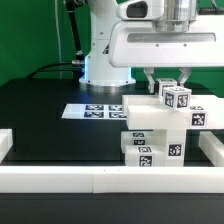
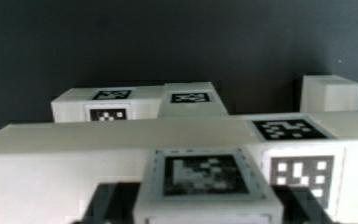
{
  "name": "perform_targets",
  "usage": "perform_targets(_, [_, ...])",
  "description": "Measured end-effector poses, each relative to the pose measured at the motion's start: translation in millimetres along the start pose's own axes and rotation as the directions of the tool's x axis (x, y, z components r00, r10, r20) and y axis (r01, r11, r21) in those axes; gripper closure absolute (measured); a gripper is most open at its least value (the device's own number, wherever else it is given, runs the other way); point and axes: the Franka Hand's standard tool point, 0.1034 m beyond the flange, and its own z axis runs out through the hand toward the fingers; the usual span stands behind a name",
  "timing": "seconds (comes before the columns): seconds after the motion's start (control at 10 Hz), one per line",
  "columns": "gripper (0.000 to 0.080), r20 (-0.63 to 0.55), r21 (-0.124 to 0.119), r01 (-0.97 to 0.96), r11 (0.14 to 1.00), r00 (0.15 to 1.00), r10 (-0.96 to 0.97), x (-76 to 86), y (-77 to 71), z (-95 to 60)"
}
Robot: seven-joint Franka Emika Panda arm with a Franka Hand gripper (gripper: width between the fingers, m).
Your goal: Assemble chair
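Gripper (image 1: 169, 83): clamped on the small tagged block (image 1: 176, 97)
Block: sits atop the stacked chair parts (image 1: 150, 140)
Stack: on the black tabletop (image 1: 50, 130)

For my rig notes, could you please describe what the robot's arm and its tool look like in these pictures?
The arm is glossy white with rounded, smooth housings and darker grey seams at the joints. At its end sits a wide, boxy white tool body with rounded corners, from which two short light grey fingers project downward. In the wrist view, only dark, ridged finger pads show. A black cable and a small black marking on the arm are discernible.
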Motion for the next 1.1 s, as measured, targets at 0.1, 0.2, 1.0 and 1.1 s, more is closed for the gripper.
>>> perform_targets(0.1, [0.0530,0.000,0.002,-0.040,0.999,0.999,0.040,-0.1,-0.4,0.2])
perform_targets(0.2, [0.0530,0.000,0.002,-0.177,0.984,0.984,0.177,-0.1,-1.1,0.3])
perform_targets(1.0, [0.0187,0.000,0.002,-0.375,0.927,0.927,0.375,-0.1,-1.6,0.4])
perform_targets(1.1, [0.0161,0.000,0.002,-0.375,0.927,0.927,0.375,-0.1,-1.6,0.4])
